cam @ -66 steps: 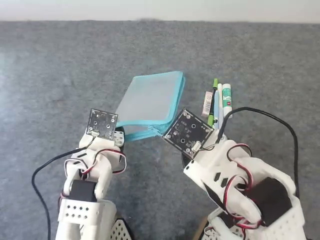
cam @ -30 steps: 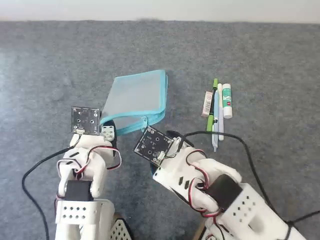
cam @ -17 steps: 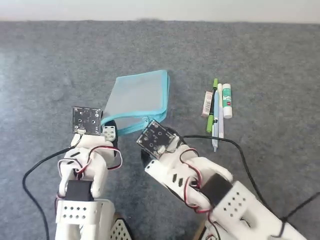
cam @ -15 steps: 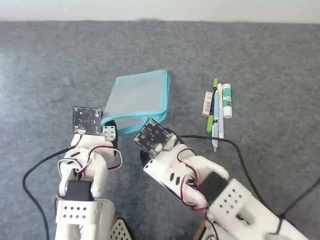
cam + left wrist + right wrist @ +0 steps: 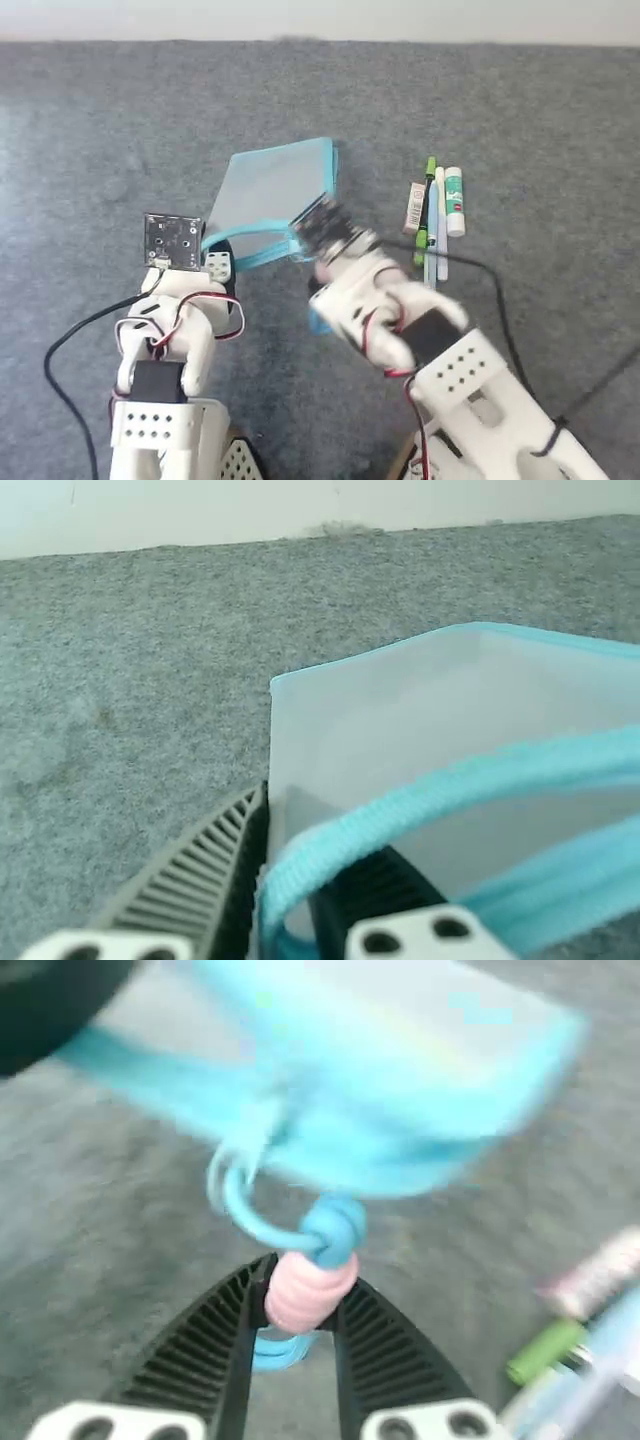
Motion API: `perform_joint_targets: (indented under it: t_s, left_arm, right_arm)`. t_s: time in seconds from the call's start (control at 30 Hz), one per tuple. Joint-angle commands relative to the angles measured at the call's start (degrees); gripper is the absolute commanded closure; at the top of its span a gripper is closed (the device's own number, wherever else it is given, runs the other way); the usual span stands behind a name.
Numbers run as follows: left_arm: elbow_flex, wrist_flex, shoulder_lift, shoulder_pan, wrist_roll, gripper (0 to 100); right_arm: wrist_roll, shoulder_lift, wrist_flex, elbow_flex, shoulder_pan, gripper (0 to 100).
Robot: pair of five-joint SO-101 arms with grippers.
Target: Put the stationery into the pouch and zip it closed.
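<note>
Since half a second ago my right arm has swung forward along the pouch's (image 5: 275, 185) near edge, toward its corner. My right tool (image 5: 297, 1310) is pinched narrow on the pink bead (image 5: 312, 1282) of the zip pull, whose teal loop runs straight up to the pouch's zip edge just beyond the fingertips. My left tool (image 5: 290, 885) is clamped on the pouch's teal rim at the opposite end, holding that edge raised. The stationery (image 5: 432, 210) lies on the grey tabletop (image 5: 120, 120) near the pouch, apart from it, on the side away from my left tool.
</note>
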Motion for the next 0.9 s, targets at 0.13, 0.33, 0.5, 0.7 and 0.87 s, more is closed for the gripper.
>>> perform_joint_targets:
  t_s: [0.13,0.33,0.5,0.7,0.87]
  left_arm:
    - [-1.7,-2.5,0.3,0.3,0.5,99]
    - [-1.5,-2.5,0.3,0.3,0.5,99]
    - [-0.9,-2.6,0.3,0.3,0.5,99]
    - [-0.9,-2.6,0.3,0.2,0.5,99]
    - [-0.8,-2.6,0.3,-0.1,0.4,99]
  right_arm:
    - [3.4,0.0,4.9,-5.8,3.6,99.1]
    - [4.2,0.0,8.1,-7.9,9.2,99.2]
    - [4.3,0.5,10.2,-10.4,11.9,99.2]
    - [5.8,0.1,10.3,-10.5,12.3,99.2]
    - [5.8,0.0,10.9,-11.3,16.0,99.2]
